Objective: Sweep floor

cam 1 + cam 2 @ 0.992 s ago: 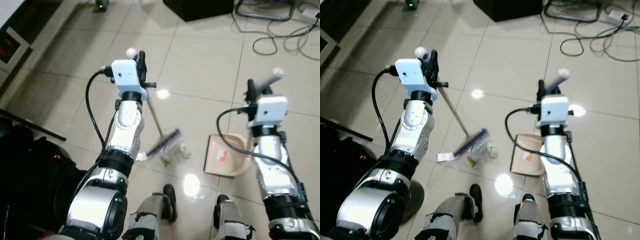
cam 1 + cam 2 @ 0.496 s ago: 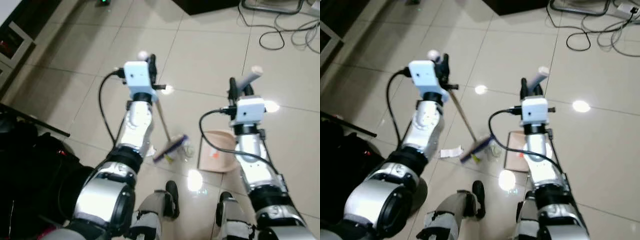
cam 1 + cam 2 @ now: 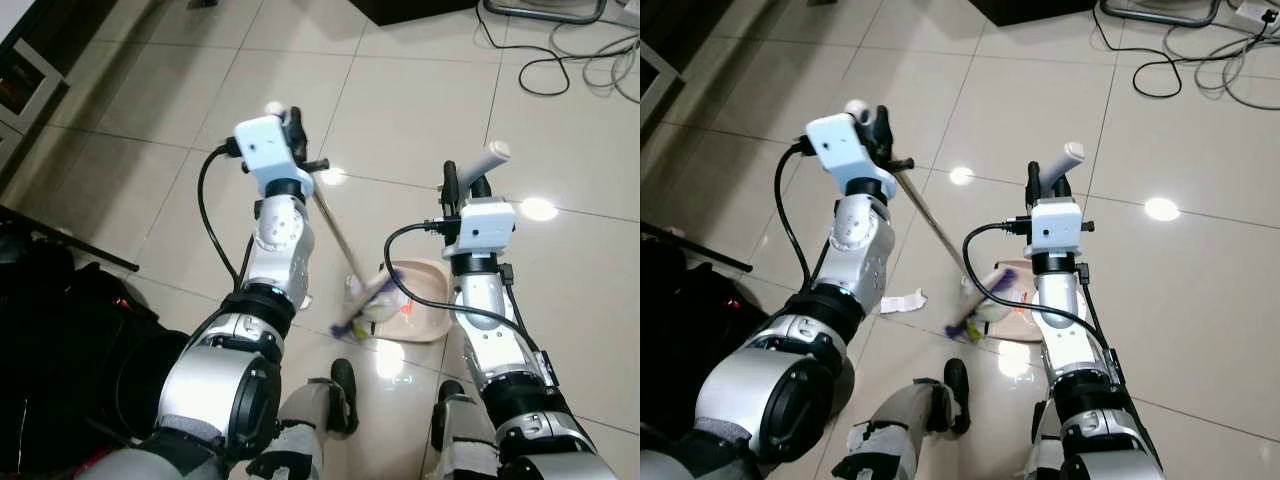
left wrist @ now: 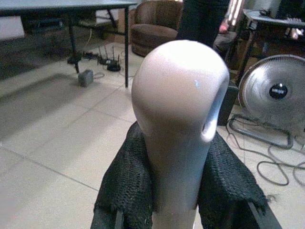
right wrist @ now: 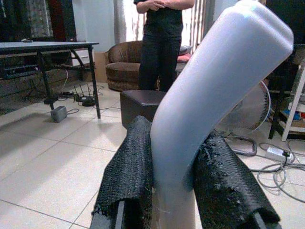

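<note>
Black mesh-padded jaws of your left gripper (image 4: 178,191) clamp the pale rounded broom handle (image 4: 180,119); your right gripper (image 5: 183,191) clamps the white dustpan handle (image 5: 214,95). The purple-bristled brush head (image 3: 360,308) meets the beige dustpan (image 3: 425,305), crumpled litter (image 3: 385,305) at its lip. A white paper scrap (image 3: 902,301) remains on the glossy tiled floor (image 3: 420,120).

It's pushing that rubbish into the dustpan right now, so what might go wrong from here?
Three things, likely:
1. The broom head is right at the dustpan lip; a hard push may slide the pan or scatter the wrappers.
2. A scrap of paper lies behind the broom and could be missed.
3. The robot's feet stand close to the pile and could kick it.
</note>
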